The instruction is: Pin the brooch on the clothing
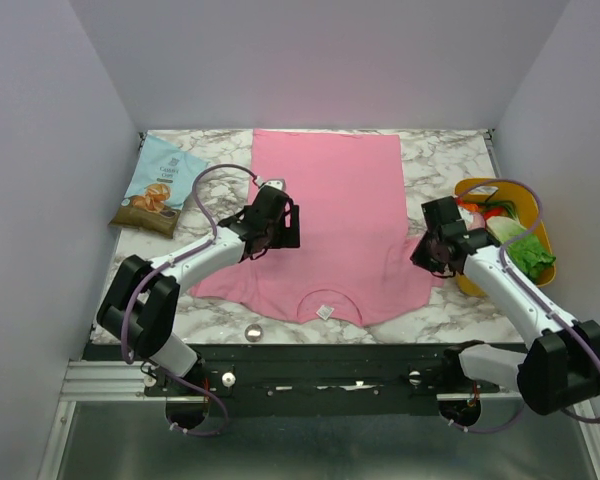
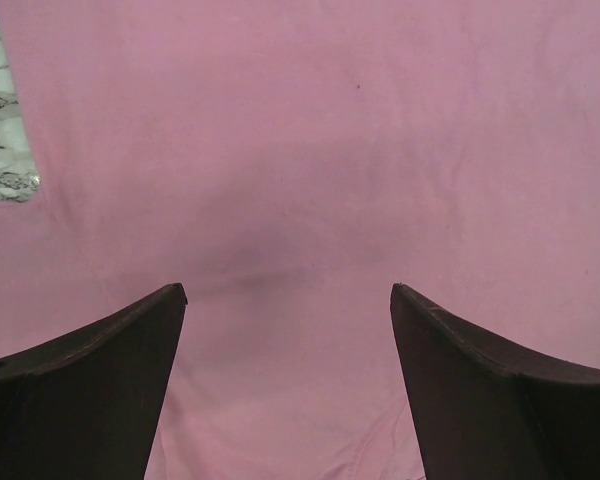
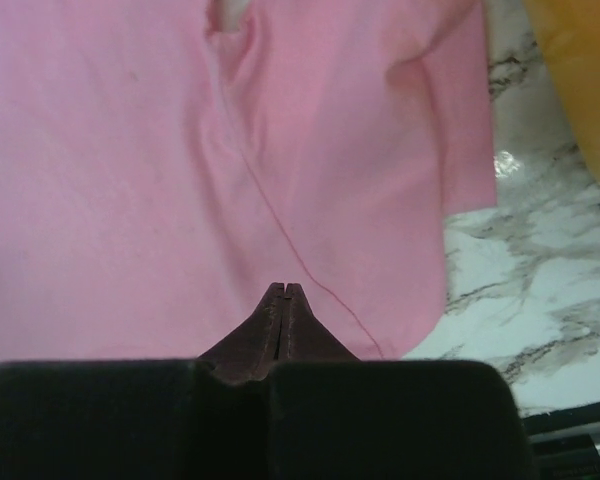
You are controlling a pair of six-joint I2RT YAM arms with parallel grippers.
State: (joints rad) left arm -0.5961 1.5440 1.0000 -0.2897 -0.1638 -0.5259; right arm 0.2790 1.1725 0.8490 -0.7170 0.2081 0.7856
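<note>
Hovering wide-jawed over the plain pink soft-fabric T-shirt (image 1: pixel 330 190), your left gripper (image 1: pixel 284 226) waits; the right gripper (image 3: pixel 285 291) is shut. The tiny silvery round brooch (image 1: pixel 252 332) lies unpicked, lower left of centre: fetch it next.

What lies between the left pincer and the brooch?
From the left pincer toward the brooch: pink T-shirt fabric, then a narrow strip of bare marble table, seen in the top view.

Clothing: I see a pink short-sleeved T-shirt (image 1: pixel 330 210) spread flat across the middle of the marble table (image 1: pixel 440 160), neckline and white label (image 1: pixel 325 312) toward the table's near edge.
Brooch: I see a tiny silvery disc (image 1: pixel 253 332) on bare table near that same edge, just off the shirt.
</note>
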